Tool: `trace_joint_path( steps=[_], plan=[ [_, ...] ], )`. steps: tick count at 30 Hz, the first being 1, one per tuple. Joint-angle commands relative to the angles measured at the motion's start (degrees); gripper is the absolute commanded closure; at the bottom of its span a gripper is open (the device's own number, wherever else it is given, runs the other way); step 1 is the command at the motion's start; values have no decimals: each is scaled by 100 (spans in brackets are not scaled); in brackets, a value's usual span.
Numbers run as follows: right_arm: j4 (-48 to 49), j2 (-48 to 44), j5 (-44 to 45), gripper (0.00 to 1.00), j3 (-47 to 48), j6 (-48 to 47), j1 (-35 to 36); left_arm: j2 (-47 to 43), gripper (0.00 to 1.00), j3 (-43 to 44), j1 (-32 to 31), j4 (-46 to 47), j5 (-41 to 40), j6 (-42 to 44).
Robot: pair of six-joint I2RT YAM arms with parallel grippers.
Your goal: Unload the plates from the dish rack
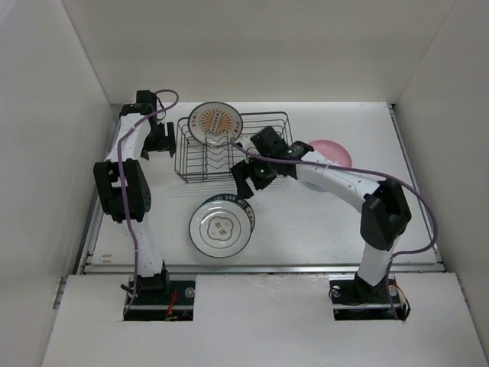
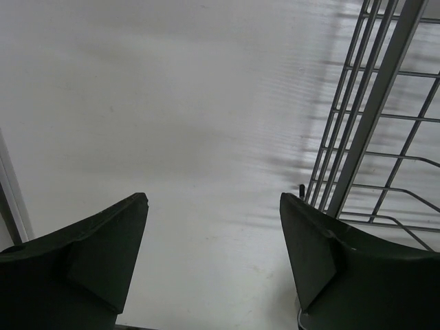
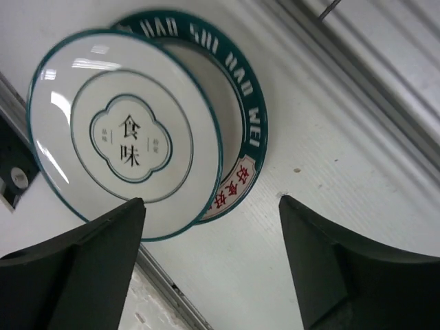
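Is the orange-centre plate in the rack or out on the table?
In the rack. The top view shows the orange-centre plate propped within the wires of the dish rack, at its far left corner.

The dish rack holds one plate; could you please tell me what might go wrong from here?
1. The left end effector sits open right beside the rack wires; bumping them could shift the rack and topple the tilted orange plate.
2. The top plate of the front stack lies off-centre on the lower plate; another plate set there might slide.
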Motion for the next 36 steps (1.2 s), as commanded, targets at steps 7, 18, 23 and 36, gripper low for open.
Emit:
trace_joint_path(
  steps=[7,18,23,36],
  plan=[
    [1380,-196,1499,0,1531,-22,-208,-375,24,236,9,-137,274,5],
    [2373,3179,1492,0,4862,-137,-930,-139,24,781,9,-542,899,225],
    [3088,3594,1738,18,4942,-14,-930,143,24,887,9,-709,1390,278],
    [3870,2567,2449,100,3765,-198,-930,802,100,764,-96,-709,1744,40]
  ],
)
